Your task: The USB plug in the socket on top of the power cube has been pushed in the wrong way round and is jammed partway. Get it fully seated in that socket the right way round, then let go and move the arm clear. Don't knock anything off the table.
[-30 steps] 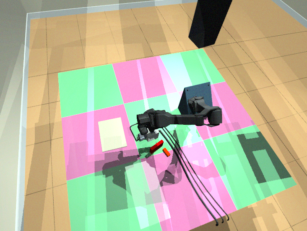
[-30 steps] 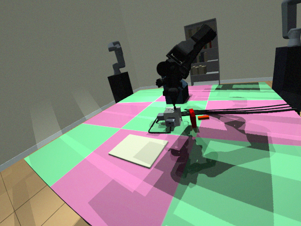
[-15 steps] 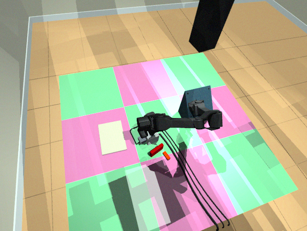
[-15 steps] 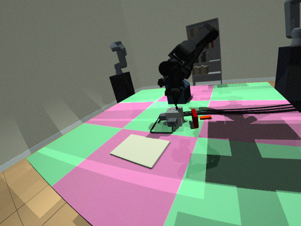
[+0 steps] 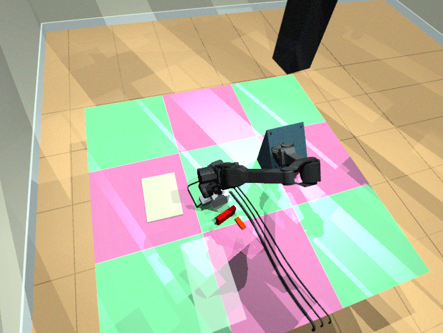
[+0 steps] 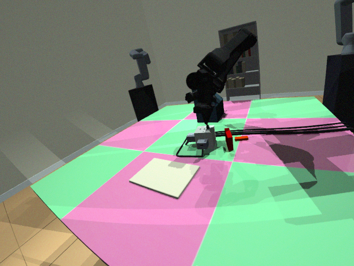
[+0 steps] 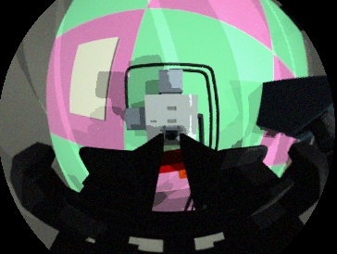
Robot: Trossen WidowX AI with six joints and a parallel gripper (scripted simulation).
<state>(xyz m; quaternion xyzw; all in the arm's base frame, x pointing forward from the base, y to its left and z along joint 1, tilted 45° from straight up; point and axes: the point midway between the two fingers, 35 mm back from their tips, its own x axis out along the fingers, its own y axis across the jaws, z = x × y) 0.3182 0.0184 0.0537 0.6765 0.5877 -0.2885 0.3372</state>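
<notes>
My claw (image 5: pixel 216 192) (image 6: pixel 207 125) (image 7: pixel 171 137) stands slightly apart, its dark, tapering fingertips either side of the small, blocky plug (image 7: pixel 171 133) atop the smooth, pale, boxy power cube (image 5: pixel 219 202) (image 6: pixel 201 138) (image 7: pixel 157 107) on the glossy checkered tabletop (image 5: pixel 129 135) (image 6: pixel 120 134) (image 7: pixel 199 37).

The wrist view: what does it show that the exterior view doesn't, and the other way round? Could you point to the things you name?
Only the wrist view shows the gap between the fingers.

Only the exterior view shows a bookshelf (image 6: pixel 259 57) at the far wall.

Both show the white cube (image 6: pixel 202 136) (image 7: pixel 155 108), the cream panel (image 6: pixel 164 177) (image 7: pixel 93 79) and the red block (image 6: pixel 228 139) (image 7: pixel 171 167).
</notes>
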